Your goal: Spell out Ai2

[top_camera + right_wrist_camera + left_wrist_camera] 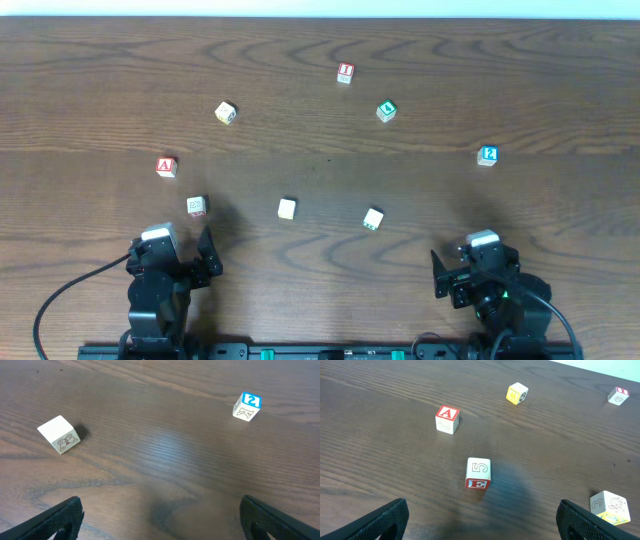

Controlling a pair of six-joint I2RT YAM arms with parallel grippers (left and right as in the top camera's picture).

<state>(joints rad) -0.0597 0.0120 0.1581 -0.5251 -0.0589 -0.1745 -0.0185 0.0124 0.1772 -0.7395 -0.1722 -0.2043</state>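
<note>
Dark grained wood table [80, 80], faint sheen, pale matt wooden A cube [447, 419], red-painted top

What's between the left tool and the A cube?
The 5 cube sits just ahead of the open left tool, with the A cube beyond it and slightly to the left. It lies on or very near the straight path; nothing else visible does.
</note>
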